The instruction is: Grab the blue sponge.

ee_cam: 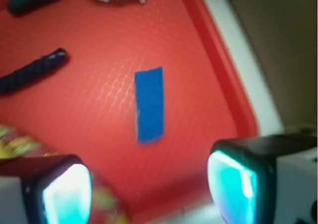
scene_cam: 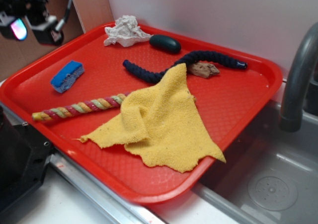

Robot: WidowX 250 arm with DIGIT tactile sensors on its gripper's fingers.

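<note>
The blue sponge lies flat on the left part of the red tray, a paler layer along its near side. From the wrist view the blue sponge is a narrow upright rectangle on the tray. My gripper hangs high at the top left, above and to the left of the sponge, well clear of it. In the wrist view the gripper is open, its glowing cyan pads wide apart with tray and part of the multicoloured rope between them.
A yellow cloth covers the tray's middle, over a navy rope and a multicoloured rope. At the back lie crumpled white paper, a dark teal lump and a brown piece. A grey faucet and sink are to the right.
</note>
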